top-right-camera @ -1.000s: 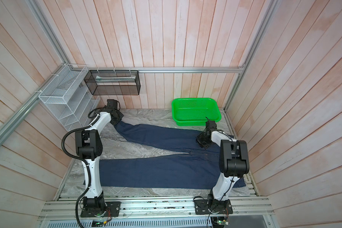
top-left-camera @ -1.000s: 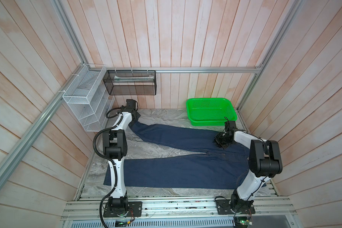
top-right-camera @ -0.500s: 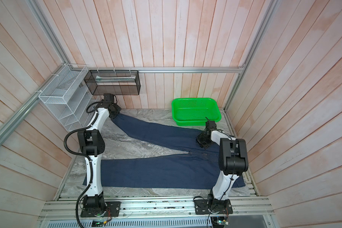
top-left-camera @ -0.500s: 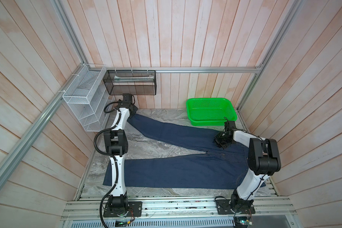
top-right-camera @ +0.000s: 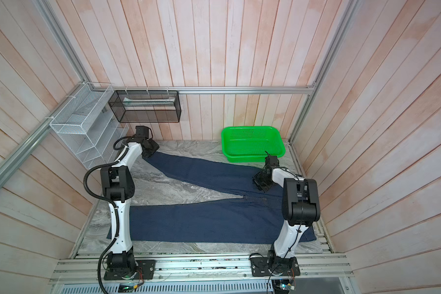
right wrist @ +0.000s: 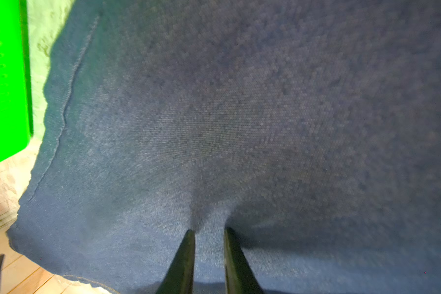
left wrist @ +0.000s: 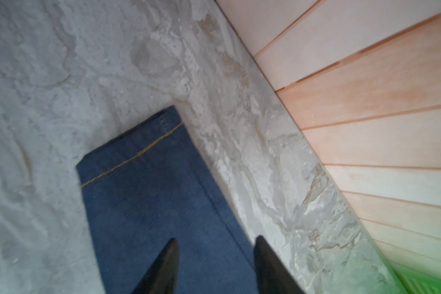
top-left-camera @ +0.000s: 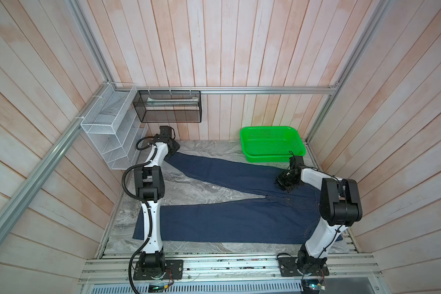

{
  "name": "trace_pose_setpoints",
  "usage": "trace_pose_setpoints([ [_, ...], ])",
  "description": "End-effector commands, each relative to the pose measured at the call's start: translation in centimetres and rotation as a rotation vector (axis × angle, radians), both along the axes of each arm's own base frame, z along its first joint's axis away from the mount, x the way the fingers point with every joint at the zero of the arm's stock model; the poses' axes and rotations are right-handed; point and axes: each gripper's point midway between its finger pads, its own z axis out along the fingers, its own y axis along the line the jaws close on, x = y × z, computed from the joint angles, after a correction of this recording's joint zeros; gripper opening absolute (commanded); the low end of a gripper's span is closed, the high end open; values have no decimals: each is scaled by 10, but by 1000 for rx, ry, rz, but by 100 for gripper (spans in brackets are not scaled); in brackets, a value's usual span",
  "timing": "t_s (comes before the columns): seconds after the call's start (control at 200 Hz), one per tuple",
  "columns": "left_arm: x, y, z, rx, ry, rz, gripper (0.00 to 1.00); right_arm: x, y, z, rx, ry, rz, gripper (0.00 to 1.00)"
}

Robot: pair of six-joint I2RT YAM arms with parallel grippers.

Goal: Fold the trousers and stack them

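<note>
No text, label, brand, number or sign can be read in any view; the trousers (top-left-camera: pixel 227 221) show only plain denim and tan stitching; the basket (top-left-camera: pixel 270 158) is plain green mesh.
</note>
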Motion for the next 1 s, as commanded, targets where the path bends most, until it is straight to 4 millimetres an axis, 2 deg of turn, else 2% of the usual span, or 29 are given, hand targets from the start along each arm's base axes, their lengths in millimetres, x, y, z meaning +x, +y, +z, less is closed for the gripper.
trace_pose_setpoints([
  [0.0, -5, 6, 81, 41, -179, 12, 64, 0, 0, 6, -1, -1, 0, 24],
  [0.05, -15, 8, 83, 60, -161, 10, 66, 0, 1, 6, 1, -2, 3, 24],
  [0.135, -32, 14, 71, 90, -107, 16, 67, 1, 3, 7, 5, -7, 3, 24],
  [0.26, -52, 25, 33, 66, -52, 42, 63, 0, 6, 6, 10, -6, 9, 25],
  [0.345, -58, 30, 14, 37, -44, 59, 60, 0, 7, 7, 10, -5, 13, 25],
  [0.775, -48, 19, -44, -67, -39, 47, 58, -3, 8, 7, 8, -4, 17, 25],
  [0.94, -40, 10, -59, -100, -27, 24, 47, -2, 7, 8, 6, -5, 19, 25],
  [0.995, -40, 10, -63, -100, -16, 23, 46, -2, 7, 8, 5, -5, 20, 24],
])
